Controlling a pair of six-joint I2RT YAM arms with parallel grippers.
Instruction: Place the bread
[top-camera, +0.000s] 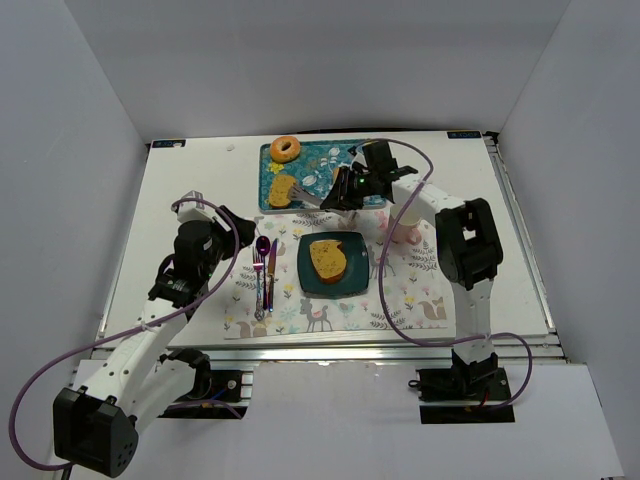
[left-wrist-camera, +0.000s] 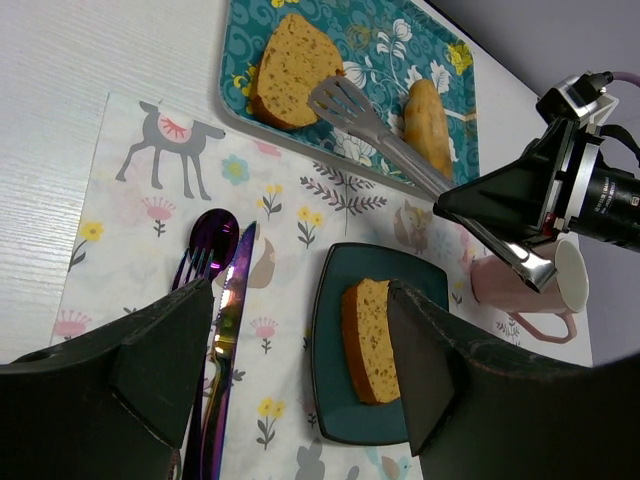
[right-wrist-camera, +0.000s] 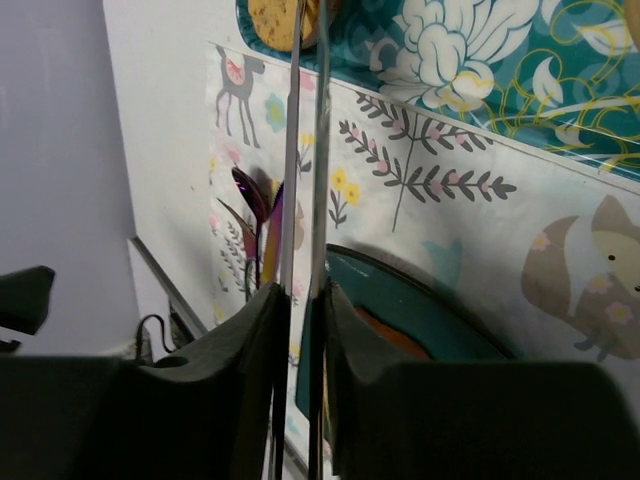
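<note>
White bench (left-wrist-camera: 60, 100): right gripper (right-wrist-camera: 305, 300) pinches tongs (left-wrist-camera: 400, 150) aimed at the tray's (left-wrist-camera: 370, 40) bread slice (left-wrist-camera: 290, 65), probably to lift it; left gripper (left-wrist-camera: 300, 300) hovers spread.

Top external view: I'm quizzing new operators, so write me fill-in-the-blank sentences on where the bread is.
1. One bread slice lies on the square ___.
2. The other slice lies on the patterned teal ___.
3. The right gripper is shut on metal ___.
Missing: plate; tray; tongs.
</note>
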